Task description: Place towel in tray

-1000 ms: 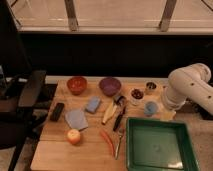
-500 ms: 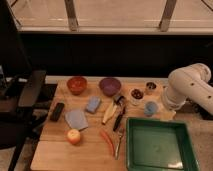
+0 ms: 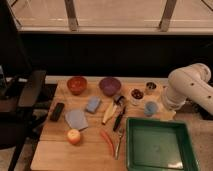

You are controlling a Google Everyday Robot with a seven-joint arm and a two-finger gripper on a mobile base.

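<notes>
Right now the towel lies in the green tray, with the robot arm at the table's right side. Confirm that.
Not quite: the camera view shows the towel on the table, left of the green tray, not in it. The robot arm is at the right side; its gripper is in view.

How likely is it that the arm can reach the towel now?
Probably yes: the towel lies uncovered, nothing on it, though the arm sits folded far right, gripper above the table.
</notes>
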